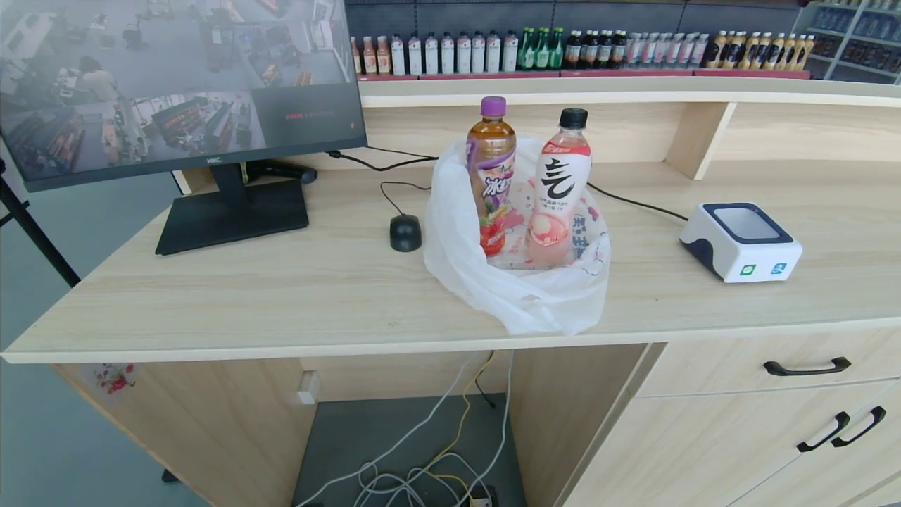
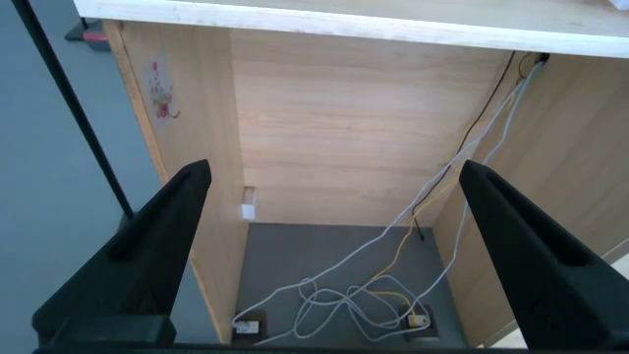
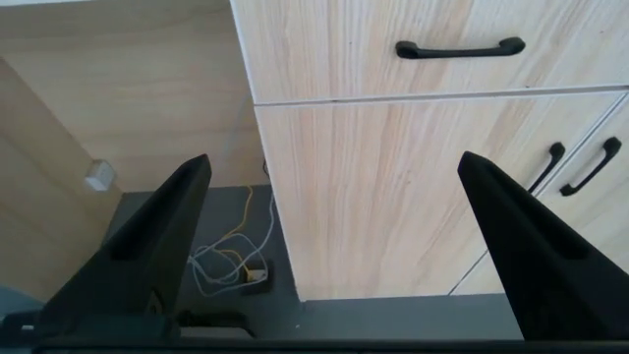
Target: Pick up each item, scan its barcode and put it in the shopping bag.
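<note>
Wooden checkout counter [image 1: 317, 282] carries the shopping bag [image 1: 521, 299], a purple-capped bottle [image 1: 490, 162] and a black-capped bottle [image 1: 563, 176] standing inside it, their lower halves in plain view. Left gripper [image 2: 334, 169] hangs spread wide before the kneehole's tangled cables [image 2: 364, 295]; right gripper [image 3: 334, 160], likewise spread, faces the drawers [image 3: 413, 108], its finger bases cut off by the frame.

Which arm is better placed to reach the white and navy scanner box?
Right, probably. The white and navy scanner box sits on the counter's right; the right gripper faces the drawers below it, the left gripper the cable bay.
</note>
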Tool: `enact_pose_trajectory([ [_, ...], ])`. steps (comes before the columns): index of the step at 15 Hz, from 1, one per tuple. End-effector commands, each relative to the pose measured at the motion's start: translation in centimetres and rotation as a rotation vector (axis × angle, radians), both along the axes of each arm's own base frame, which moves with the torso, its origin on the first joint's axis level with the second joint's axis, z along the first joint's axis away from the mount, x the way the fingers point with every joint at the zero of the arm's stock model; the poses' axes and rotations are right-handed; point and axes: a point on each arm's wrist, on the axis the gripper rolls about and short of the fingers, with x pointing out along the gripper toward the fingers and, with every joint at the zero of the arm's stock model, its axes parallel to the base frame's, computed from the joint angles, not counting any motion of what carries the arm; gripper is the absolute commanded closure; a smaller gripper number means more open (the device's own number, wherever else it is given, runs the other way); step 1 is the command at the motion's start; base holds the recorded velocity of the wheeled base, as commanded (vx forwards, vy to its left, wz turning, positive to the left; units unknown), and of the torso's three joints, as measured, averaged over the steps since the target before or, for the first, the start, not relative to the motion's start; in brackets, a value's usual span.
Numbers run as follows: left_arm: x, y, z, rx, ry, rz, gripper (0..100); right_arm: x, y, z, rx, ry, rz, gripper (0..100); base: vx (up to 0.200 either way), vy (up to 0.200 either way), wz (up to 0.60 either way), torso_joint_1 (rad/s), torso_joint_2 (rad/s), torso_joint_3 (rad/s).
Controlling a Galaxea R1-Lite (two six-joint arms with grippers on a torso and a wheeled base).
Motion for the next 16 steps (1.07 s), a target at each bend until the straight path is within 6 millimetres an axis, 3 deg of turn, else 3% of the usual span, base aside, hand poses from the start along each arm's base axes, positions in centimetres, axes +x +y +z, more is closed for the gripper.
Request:
enact_pose_trajectory([
  [1, 0.00, 0.00, -0.01, -0.001, 0.001, 0.000, 0, 0.05, 0.01, 0.02, 0.000, 0.006, 0.002, 0, 0.000, -0.200, 0.00, -0.017, 0.00, 0.012],
  [16, 0.00, 0.00, -0.01, -0.003, 0.001, 0.000, 0, 0.05, 0.00, 0.02, -0.001, 0.006, 0.000, 0, 0.000, -0.200, 0.00, 0.003, 0.00, 0.001],
])
